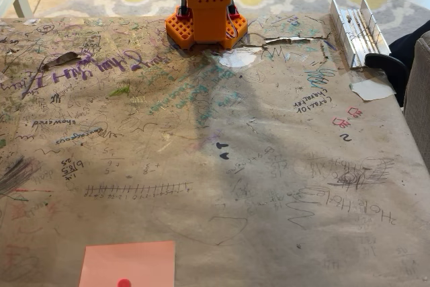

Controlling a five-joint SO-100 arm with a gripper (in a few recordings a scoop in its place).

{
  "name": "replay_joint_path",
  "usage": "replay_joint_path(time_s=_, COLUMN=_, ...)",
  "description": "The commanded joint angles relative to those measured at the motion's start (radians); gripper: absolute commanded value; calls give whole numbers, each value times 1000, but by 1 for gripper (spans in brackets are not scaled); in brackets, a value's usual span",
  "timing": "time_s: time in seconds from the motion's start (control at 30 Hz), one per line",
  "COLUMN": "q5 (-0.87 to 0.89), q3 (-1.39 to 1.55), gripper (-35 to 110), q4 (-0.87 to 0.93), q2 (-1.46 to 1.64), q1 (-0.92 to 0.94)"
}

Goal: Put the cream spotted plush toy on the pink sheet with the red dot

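Fixed view, looking across the worktop (269, 186) toward the arm: the orange base of the arm (205, 15) stands at the far edge, near the middle of the picture, and the arm rises out of the top of the frame. With the hand out of frame, I cannot tell whether it is spread or pressed together, and places can be given only from the base.

Brown paper crowded with pen scribbles and handwriting covers the worktop. The pink sheet with the red dot (127, 263) lies flat at the near edge, left of centre, well apart from the base, with its red dot at the bottom edge of the picture.

Just in front of the base, slightly right, is a pale white paper scrap (236, 58). Another pale scrap (371, 89) lies near the right edge. Right of the base, a folded metal rack (356, 31) rests on the far corner.
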Motion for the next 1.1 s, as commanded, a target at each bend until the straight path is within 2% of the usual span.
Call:
replay_joint_path(time_s=0.0, q5=-31, q3=-129, gripper=0, q4=434, q2=-78, q1=-28)
replay_joint_path(time_s=0.13, q5=-140, q3=-138, gripper=0, q4=684, q2=-38, q1=-58)
replay_joint_path(time_s=0.3, q5=-173, q3=-207, gripper=0, q4=851, q2=-37, q1=-64)
replay_joint_path(time_s=0.5, q5=-261, q3=-350, gripper=0, q4=1166, q2=-34, q1=-104)
replay_joint_path(time_s=0.73, q5=-253, q3=-568, gripper=1, q4=1407, q2=-35, q1=-84)
replay_joint_path(time_s=0.87, q5=-298, q3=-646, gripper=1, q4=1511, q2=-35, q1=-97)
replay_joint_path(time_s=1.07, q5=-245, q3=-695, gripper=0, q4=1517, q2=-35, q1=-104)
